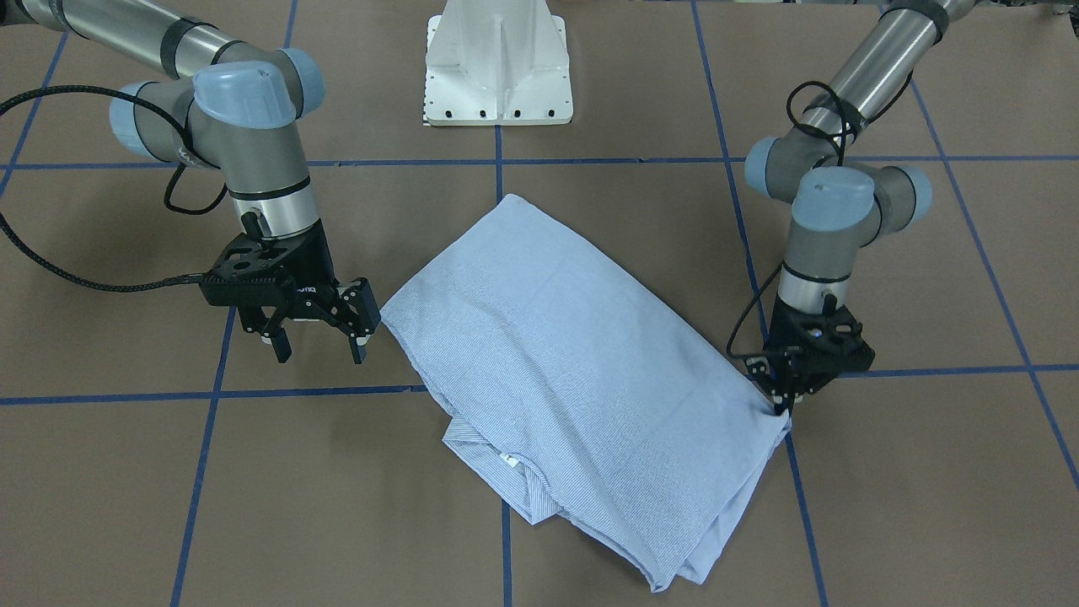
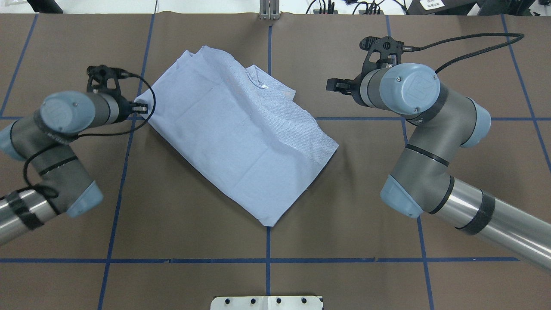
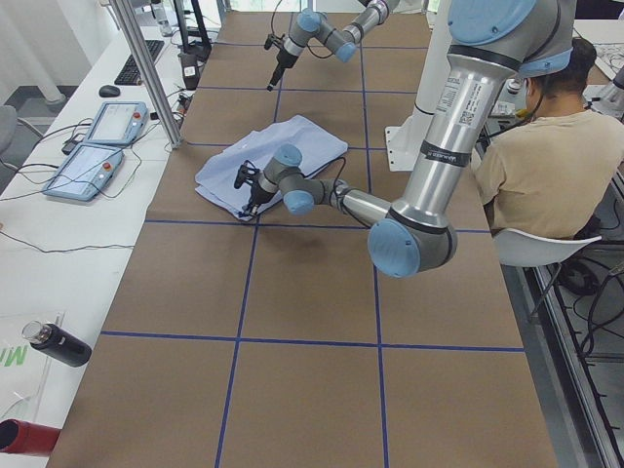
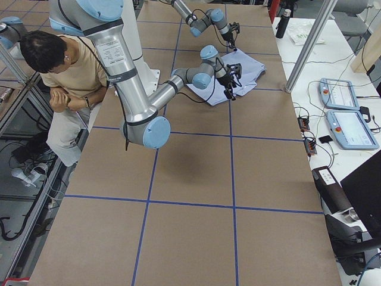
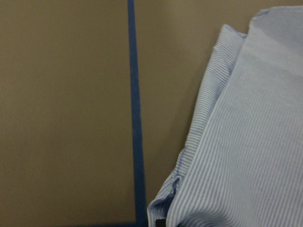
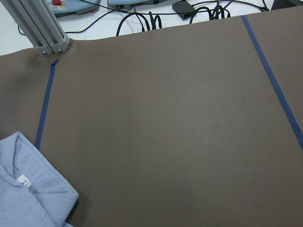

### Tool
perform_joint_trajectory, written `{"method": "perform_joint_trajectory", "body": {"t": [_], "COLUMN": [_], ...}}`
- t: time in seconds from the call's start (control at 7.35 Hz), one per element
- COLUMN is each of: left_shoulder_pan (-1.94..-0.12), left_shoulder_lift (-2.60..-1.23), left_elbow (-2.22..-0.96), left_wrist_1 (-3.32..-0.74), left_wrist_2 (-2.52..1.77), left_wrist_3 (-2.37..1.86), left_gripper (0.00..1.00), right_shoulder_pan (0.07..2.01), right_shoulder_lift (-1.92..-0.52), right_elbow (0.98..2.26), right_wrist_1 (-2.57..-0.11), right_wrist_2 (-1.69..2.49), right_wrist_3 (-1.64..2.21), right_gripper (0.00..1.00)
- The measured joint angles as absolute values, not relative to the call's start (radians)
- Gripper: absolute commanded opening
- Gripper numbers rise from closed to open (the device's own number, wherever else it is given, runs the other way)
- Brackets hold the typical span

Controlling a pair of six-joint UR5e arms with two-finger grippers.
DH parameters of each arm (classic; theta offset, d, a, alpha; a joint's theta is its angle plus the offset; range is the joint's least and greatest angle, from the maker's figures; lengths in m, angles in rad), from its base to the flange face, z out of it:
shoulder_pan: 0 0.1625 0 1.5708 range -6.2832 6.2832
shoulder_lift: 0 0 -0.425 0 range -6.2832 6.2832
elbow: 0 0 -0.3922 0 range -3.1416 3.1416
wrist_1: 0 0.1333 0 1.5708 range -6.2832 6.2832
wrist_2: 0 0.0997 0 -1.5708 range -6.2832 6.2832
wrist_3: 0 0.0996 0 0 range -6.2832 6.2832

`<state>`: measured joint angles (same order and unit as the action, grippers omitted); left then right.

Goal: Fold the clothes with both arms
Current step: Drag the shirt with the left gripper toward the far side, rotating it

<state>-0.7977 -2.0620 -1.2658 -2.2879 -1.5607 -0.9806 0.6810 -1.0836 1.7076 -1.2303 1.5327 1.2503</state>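
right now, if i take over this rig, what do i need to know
The left end effector is down at one corner of the shirt and looks shut on its edge.
The right end effector is open, just beside the opposite edge, not touching.
The shirt lies flat and diagonal between them, folded to a rough rectangle, no sleeves showing. Its collar peeks out on the side away from the operators.
Left to do: probably one more fold, then release.
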Motion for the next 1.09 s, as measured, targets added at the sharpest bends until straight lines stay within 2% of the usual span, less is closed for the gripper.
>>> {"method": "perform_joint_trajectory", "body": {"t": [0.27,0.41,0.54,0.82,1.09], "left_shoulder_pan": [-0.838,-0.843,-0.854,-0.905,-0.925], "left_shoulder_lift": [-2.3,-2.371,-2.403,-2.386,-2.293], "left_elbow": [-0.935,-0.842,-0.801,-0.857,-1.012], "left_wrist_1": [-2.398,-2.425,-2.447,-2.465,-2.459], "left_wrist_2": [-1.56,-1.561,-1.565,-1.613,-1.668], "left_wrist_3": [-0.968,-0.958,-0.934,-0.85,-0.826], "left_gripper": [0.0,0.74,1.0,1.0,1.0], "right_shoulder_pan": [0.677,0.676,0.674,0.641,0.568], "right_shoulder_lift": [-1.083,-1.083,-1.078,-1.033,-0.956], "right_elbow": [1.711,1.711,1.711,1.696,1.636], "right_wrist_1": [-1.23,-1.23,-1.23,-1.233,-1.24], "right_wrist_2": [1.531,1.532,1.532,1.527,1.501], "right_wrist_3": [1.251,1.252,1.257,1.343,1.525], "right_gripper": [1.0,1.0,1.0,0.97,0.93]}}
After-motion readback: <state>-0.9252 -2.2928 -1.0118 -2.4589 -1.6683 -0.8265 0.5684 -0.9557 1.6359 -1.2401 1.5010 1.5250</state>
